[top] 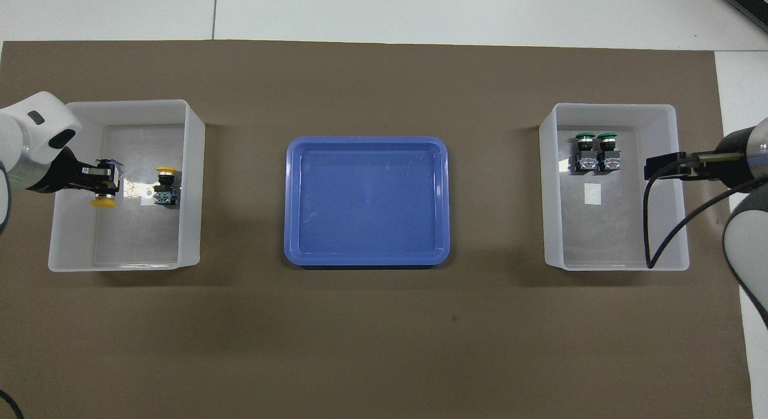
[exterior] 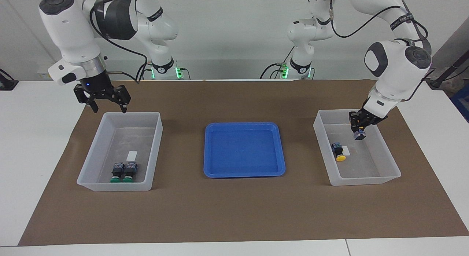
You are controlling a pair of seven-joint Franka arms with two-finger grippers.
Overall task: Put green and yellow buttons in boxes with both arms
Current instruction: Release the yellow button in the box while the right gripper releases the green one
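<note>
My left gripper (exterior: 358, 128) is shut on a yellow button (exterior: 359, 135), holding it low over the box (exterior: 362, 180) at the left arm's end of the table. In the overhead view its yellow cap (top: 103, 201) shows under the left gripper (top: 105, 180). Another yellow button (exterior: 339, 152) lies on that box's floor beside a white label. Two green buttons (exterior: 122, 172) lie side by side in the other box (exterior: 110, 184). My right gripper (exterior: 109, 108) hangs open and empty, well above that box's rim.
A shallow blue tray (exterior: 243, 149) with nothing in it lies between the two boxes on the brown mat. White tabletop borders the mat at both ends. A black cable hangs from the right arm over its box (top: 612, 266).
</note>
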